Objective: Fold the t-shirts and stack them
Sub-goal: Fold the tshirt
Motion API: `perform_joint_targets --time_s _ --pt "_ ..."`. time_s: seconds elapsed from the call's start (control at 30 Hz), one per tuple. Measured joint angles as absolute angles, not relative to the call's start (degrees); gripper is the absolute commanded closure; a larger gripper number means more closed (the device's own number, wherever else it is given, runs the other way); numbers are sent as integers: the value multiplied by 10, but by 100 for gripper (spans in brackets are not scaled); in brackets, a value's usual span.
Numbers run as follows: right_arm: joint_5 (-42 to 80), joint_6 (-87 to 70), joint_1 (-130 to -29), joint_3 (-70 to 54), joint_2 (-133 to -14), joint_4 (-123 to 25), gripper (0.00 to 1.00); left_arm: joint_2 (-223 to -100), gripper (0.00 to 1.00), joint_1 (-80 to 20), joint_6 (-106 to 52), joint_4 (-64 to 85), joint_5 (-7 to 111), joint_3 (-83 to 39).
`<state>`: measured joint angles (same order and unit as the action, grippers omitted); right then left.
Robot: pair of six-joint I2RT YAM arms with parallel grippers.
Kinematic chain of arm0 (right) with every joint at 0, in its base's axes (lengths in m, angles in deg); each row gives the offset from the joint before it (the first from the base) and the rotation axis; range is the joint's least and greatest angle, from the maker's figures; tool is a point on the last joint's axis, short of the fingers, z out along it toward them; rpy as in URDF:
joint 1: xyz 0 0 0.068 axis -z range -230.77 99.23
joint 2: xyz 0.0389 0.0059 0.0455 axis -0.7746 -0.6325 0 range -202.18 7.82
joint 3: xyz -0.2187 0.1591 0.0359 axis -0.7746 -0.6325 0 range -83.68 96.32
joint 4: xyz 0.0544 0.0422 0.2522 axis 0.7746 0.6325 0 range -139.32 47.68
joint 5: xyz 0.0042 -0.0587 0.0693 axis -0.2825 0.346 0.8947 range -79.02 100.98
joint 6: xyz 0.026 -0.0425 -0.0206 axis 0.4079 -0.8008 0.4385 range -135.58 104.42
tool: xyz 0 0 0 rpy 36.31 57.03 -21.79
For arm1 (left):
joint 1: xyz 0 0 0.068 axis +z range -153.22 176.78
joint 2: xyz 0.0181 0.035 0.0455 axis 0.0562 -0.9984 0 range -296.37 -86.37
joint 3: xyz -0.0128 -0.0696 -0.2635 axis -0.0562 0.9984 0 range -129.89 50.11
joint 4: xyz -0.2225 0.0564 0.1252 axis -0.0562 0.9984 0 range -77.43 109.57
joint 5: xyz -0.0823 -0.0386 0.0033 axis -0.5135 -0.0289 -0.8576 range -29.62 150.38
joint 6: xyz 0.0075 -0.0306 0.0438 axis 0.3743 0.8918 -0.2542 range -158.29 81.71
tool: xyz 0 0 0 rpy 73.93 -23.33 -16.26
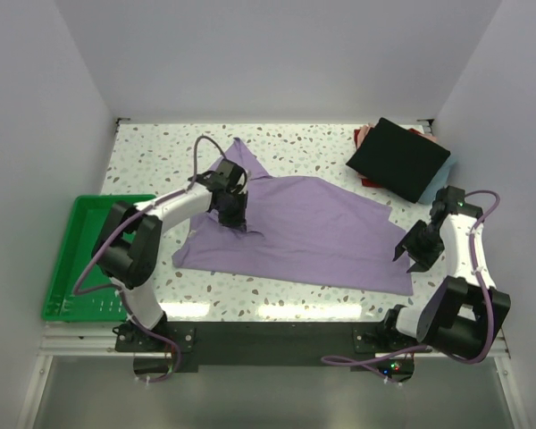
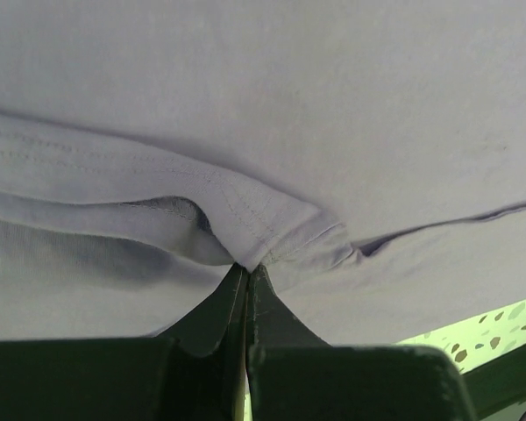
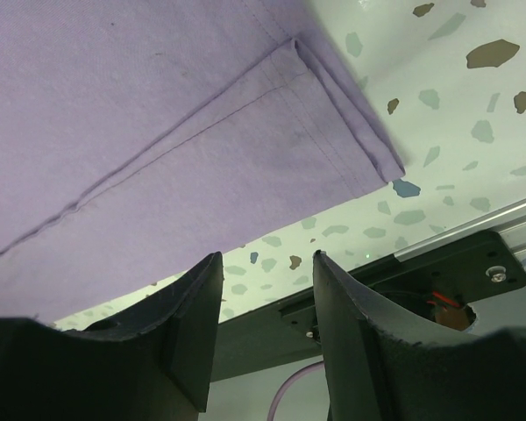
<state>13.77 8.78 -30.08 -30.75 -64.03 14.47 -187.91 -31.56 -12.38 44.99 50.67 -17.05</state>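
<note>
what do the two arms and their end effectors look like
The left arm and right arm have white links and black joint housings, each with a purple cable. The left end effector and right end effector each have two black tapering fingers.

Large lavender-purple t-shirt [image 1: 304, 228] spread mostly flat across the middle of the speckled table [image 1: 152, 147], one sleeve pointing to the far side. Stitched edge on its left bunched up and clamped in the left pincer [image 2: 247, 272]. At the far right corner, a folded stack: black t-shirt [image 1: 398, 158] on top, red-pink tee [image 1: 361, 136] and light blue tee [image 1: 450, 164] peeking from beneath.
</note>
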Motion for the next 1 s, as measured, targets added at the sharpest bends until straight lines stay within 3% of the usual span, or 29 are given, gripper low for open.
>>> perform_joint_targets --time_s 0.5,1.0 --pt "138 88 -301 -308 -642 144 51 -1977 100 -330 -169 461 497 -274" --pt "137 88 -301 -308 -642 145 51 -1996 100 -343 -185 463 479 -321"
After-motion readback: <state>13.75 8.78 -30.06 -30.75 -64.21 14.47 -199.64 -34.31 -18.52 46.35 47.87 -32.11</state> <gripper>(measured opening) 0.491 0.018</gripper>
